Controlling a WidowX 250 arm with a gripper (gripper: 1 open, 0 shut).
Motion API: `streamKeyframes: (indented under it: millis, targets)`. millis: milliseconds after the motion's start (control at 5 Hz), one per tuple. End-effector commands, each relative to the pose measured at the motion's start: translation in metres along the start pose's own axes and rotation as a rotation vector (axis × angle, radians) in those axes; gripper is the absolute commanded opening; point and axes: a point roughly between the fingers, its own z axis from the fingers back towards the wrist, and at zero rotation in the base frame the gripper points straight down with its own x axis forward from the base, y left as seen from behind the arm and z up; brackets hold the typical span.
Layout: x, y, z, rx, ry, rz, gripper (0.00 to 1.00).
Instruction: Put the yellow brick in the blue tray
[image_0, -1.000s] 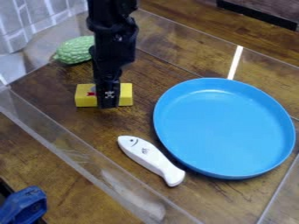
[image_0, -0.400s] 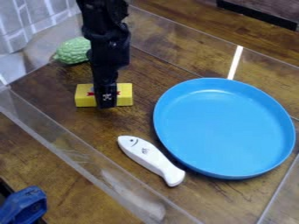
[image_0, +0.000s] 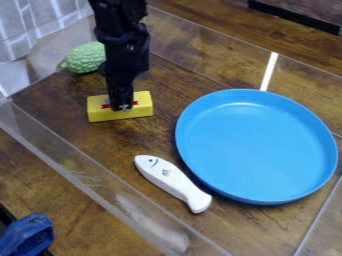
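The yellow brick (image_0: 103, 109) lies flat on the wooden table, left of the blue tray (image_0: 254, 150). My black gripper (image_0: 123, 100) comes straight down onto the brick's middle. Its black fingertips are drawn in against the brick's top and sides, shut on it. The brick's label is partly hidden under the fingers. The blue tray is a wide round plate with a raised rim and nothing in it, a short gap to the right of the brick.
A green bumpy gourd-like object (image_0: 84, 57) sits behind the brick at the left. A white fish-shaped piece (image_0: 171, 181) lies in front, between brick and tray. A blue plastic clamp (image_0: 24, 238) shows at the bottom left corner.
The fingers, just over the brick before, have come down onto its top. The arm has hardly shifted otherwise and the brick stays where it was on the table.
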Motion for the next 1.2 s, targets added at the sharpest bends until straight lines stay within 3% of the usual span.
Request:
streamKeyframes:
  millis: [0,1000]
  targets:
    - [0.003,0.006,0.01,0.019,0.004,-0.002,0.0]
    - [0.019,0.013,0.039,0.047,0.042,-0.02,0.0]
